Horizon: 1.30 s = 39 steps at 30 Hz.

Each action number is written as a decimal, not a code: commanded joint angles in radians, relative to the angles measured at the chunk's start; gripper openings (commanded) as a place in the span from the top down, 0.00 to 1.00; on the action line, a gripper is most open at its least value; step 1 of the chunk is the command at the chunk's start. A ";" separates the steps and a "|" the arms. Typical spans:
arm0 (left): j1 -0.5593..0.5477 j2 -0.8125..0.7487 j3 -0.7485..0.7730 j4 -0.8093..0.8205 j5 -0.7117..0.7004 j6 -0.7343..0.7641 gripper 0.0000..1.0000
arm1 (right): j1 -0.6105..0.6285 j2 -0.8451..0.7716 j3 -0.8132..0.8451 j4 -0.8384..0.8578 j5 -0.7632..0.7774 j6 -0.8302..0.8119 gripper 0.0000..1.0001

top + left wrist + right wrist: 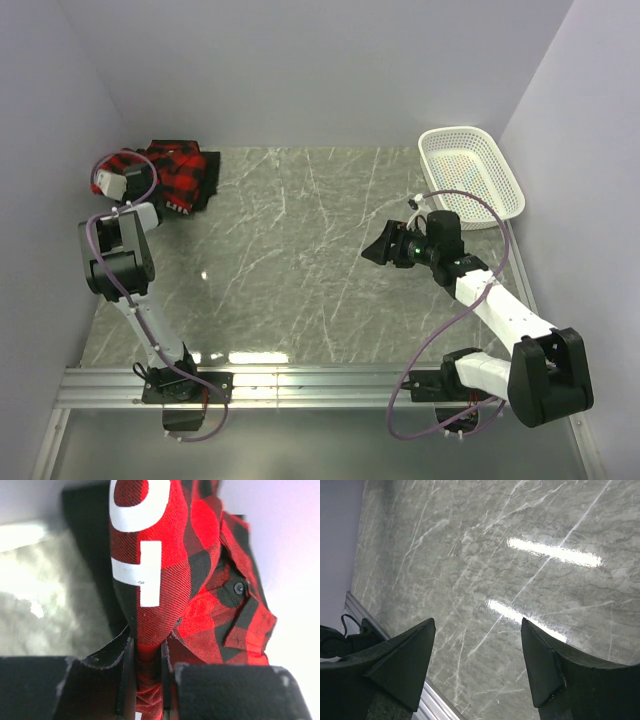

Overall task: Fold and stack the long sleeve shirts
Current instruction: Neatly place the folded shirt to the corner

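My left hand (147, 652) is at the far left corner of the marble surface (300, 260), and its two fingers (125, 680) are closed narrowly on a fold of the red-and-black plaid shirt (165, 580). The pinched cloth rises between them as a ridge. White block letters (142, 575) run along that ridge, and a small dark button (239, 587) sits on the placket to its right. From above, the plaid shirt (185, 170) lies bunched in that same corner, close to the left wall, with my left hand (110, 182) at its left side. Plain black cloth (85, 535) shows behind and beside the plaid; I cannot tell its shape. My right hand (477, 645) hangs over bare marble on the right half of the surface, jaws spread wide with nothing between them. A white mesh basket (452, 131) stands at the far right corner, well apart from the shirts.
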 commanded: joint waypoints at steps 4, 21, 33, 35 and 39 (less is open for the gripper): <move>-0.009 -0.002 -0.056 0.151 0.098 -0.288 0.99 | -0.006 -0.008 0.037 0.006 0.009 -0.023 0.24; -0.003 0.009 -0.076 0.203 0.336 -0.455 0.96 | -0.006 -0.003 0.030 0.023 -0.011 -0.017 0.24; -0.006 0.057 -0.040 0.375 0.395 -0.630 0.99 | -0.008 0.000 0.032 0.023 -0.008 -0.018 0.24; -0.011 0.052 -0.054 0.364 0.393 -0.623 0.99 | -0.008 0.003 0.033 0.025 -0.008 -0.017 0.24; -0.018 0.018 -0.108 0.276 0.367 -0.592 0.84 | -0.008 0.003 0.033 0.025 -0.014 -0.015 0.24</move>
